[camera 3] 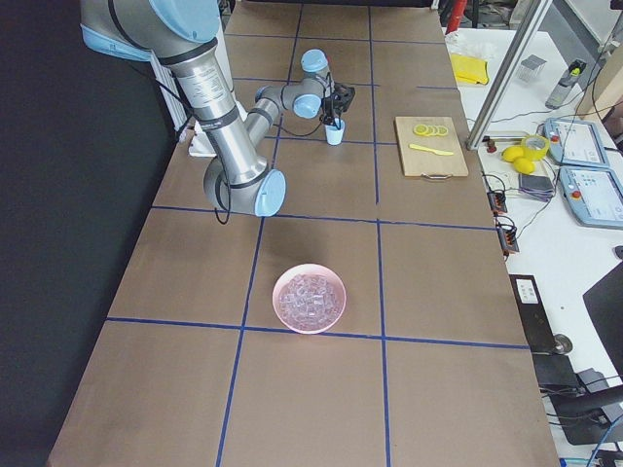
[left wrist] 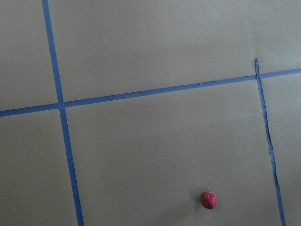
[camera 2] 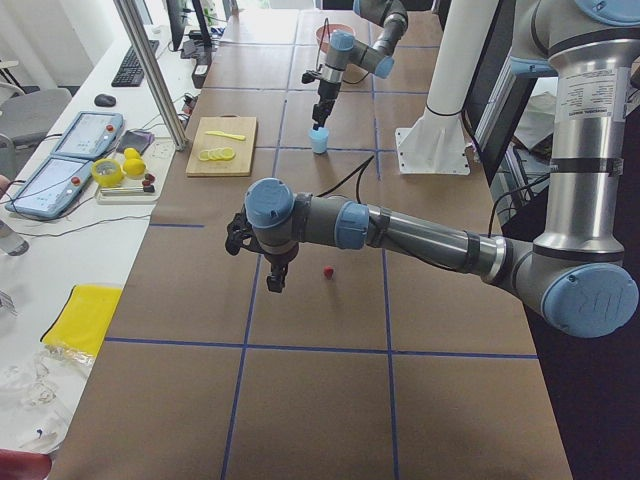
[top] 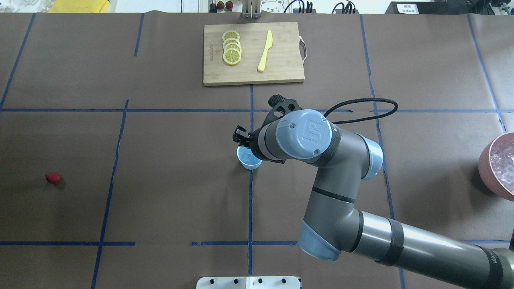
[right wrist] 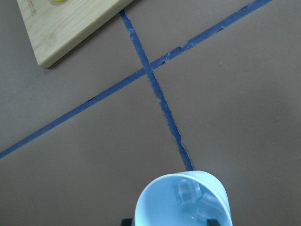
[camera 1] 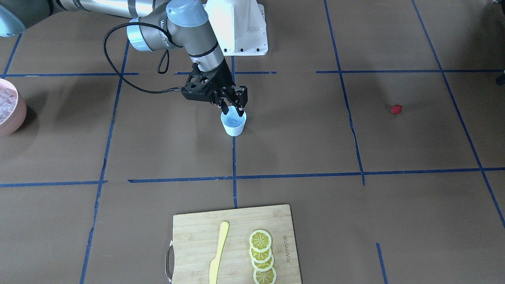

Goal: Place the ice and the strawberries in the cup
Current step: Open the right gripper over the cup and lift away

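Note:
The pale-blue cup (camera 1: 233, 125) stands near the table's middle on a blue tape line. Clear ice cubes (right wrist: 187, 192) lie inside it. My right gripper (camera 1: 232, 110) hangs just above the cup's rim, its fingers spread apart and empty. The small dark-red strawberry (camera 1: 396, 109) lies alone on the table far over on my left side; it also shows in the left wrist view (left wrist: 209, 200). My left gripper (camera 2: 274, 283) hovers above the table well away from the strawberry (camera 2: 328, 271); I cannot tell whether it is open or shut.
A pink bowl (top: 486, 160) full of ice cubes (top: 506, 160) stands at the table's right end. A wooden cutting board (top: 281, 68) at the far side carries lemon slices (top: 231, 47) and a yellow knife (top: 265, 51).

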Tool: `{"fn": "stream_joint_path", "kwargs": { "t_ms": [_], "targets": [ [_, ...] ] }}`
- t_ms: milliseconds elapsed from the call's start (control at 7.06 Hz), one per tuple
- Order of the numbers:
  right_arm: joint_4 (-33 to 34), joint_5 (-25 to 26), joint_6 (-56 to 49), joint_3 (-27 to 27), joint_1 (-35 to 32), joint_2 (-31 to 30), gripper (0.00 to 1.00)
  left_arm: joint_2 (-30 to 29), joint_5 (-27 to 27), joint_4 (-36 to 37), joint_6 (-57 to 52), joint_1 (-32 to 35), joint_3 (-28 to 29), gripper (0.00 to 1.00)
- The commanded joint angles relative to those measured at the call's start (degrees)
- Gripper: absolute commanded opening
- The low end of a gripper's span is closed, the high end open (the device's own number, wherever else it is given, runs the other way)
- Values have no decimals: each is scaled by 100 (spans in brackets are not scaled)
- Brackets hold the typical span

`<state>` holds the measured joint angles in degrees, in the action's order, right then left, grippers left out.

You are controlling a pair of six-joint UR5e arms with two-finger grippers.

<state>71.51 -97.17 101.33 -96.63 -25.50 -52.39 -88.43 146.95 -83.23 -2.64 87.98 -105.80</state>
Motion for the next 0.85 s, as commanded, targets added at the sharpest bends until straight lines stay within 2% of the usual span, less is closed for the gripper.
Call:
{"fn": "stream_joint_path", "kwargs": {
  "t_ms": [0, 142, 283, 567, 709],
  "targets": [
    [12, -30, -16, -31, -173, 9, 61, 1, 0, 0, -9, 0, 7, 100],
    [64, -292, -16, -258, -505, -112, 62, 1, 0, 0, 0, 0, 7, 100],
    [474, -808, -42, -869, -969, -609, 64, 1, 0, 0, 0, 0, 16, 100],
    [548, -2168, -1047, -1637, -2128, -1847, 68, -8, 0, 0, 0, 0, 16, 100],
    [513, -2941, -1906, -1753, -2830, -2524, 80, -8, 0, 0, -9, 0, 42, 100]
  ]
}}
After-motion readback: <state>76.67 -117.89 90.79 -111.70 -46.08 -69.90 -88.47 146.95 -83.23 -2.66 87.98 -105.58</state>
